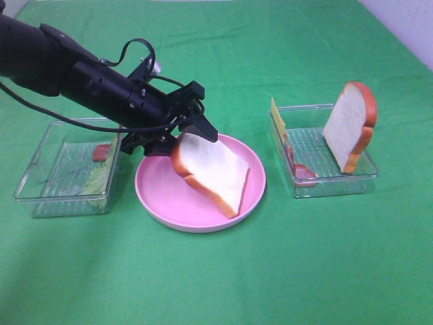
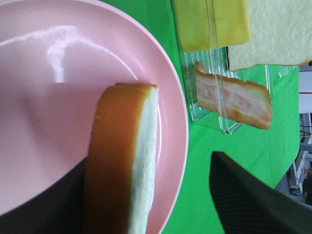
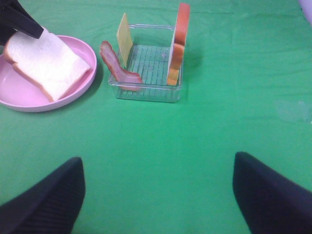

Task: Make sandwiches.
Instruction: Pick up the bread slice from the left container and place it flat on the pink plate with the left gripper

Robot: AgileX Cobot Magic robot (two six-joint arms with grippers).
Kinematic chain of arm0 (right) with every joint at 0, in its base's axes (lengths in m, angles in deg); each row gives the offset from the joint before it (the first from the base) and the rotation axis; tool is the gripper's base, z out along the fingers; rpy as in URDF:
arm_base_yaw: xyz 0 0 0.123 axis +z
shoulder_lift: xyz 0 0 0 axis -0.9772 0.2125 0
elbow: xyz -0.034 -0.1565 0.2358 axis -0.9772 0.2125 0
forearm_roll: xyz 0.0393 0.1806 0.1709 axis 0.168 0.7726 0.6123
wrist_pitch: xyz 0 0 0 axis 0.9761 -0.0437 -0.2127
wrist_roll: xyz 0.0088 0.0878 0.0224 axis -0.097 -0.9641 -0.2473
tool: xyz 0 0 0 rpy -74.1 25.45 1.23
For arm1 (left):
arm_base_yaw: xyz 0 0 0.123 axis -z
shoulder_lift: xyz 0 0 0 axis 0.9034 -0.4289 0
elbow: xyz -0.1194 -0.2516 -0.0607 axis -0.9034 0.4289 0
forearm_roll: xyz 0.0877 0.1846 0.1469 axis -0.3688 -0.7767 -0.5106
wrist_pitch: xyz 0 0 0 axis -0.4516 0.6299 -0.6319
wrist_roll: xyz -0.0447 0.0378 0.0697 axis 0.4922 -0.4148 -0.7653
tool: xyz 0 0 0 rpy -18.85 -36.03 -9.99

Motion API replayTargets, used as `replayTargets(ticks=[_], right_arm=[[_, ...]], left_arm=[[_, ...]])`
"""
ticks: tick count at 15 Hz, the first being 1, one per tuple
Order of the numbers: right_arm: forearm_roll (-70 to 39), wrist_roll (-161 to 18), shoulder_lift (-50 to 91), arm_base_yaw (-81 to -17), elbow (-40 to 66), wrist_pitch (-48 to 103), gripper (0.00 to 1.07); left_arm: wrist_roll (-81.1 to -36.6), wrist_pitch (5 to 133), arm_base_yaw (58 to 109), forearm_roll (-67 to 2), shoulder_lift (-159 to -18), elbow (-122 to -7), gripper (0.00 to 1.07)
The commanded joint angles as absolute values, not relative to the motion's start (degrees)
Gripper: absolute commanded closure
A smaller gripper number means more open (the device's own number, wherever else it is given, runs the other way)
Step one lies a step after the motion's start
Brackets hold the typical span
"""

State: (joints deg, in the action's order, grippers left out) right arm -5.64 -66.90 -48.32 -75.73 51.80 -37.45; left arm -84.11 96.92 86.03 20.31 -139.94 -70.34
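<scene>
Three containers are set in a row on a green cloth [image 1: 270, 271].

Centre: a round pink plate [image 1: 157, 196] is shown holding a single bread slice [image 1: 213, 169], white with an orange-brown crust. The slice is tilted. Its near end is rested on the plate floor close to the right rim, and its far end is raised at the left gripper [image 1: 184, 141]. The jaws of this gripper are held apart on either side of the raised end. In the left wrist view a clear gap is seen between the slice and one finger [image 2: 253, 195], so the slice is not clamped.

Left: a clear plastic left tray [image 1: 40, 176] is seen to contain a pale green lettuce leaf [image 1: 98, 177], laid along its right wall. A small reddish piece [image 1: 102, 152] is found at the far right corner.

Right: a clear plastic right tray [image 1: 331, 186] is seen to contain three items. A second bread slice [image 1: 348, 125] is stood upright at the far right. A yellow cheese square [image 1: 277, 120] is leaned against the left wall. A pink bacon strip [image 1: 302, 172] is propped at the near left corner, with its upper end above the rim.

The right gripper [image 3: 158, 158] is seen in its own wrist view and partly at the right edge of the left wrist view. It is held over bare cloth, well apart from the right tray, with its fingers spread wide and nothing between them.
</scene>
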Motion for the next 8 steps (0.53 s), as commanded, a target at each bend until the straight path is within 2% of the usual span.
replayTargets(ticks=[1, 3, 8], right_arm=[[-5.5, -66.1, -49.2, -75.7, 51.8, -36.9, 0.29], [-5.5, -66.1, -49.2, -75.7, 51.8, -36.9, 0.29], [-5.5, -66.1, -49.2, -75.7, 51.8, -36.9, 0.29]], left_arm=[[-83.9, 99.3, 86.4, 16.5, -139.8, -72.8, 0.34], [-83.2, 102.6, 86.4, 10.6, -139.8, -78.2, 0.34], [-69.0, 108.5, 86.4, -6.9, -139.8, -87.5, 0.34]])
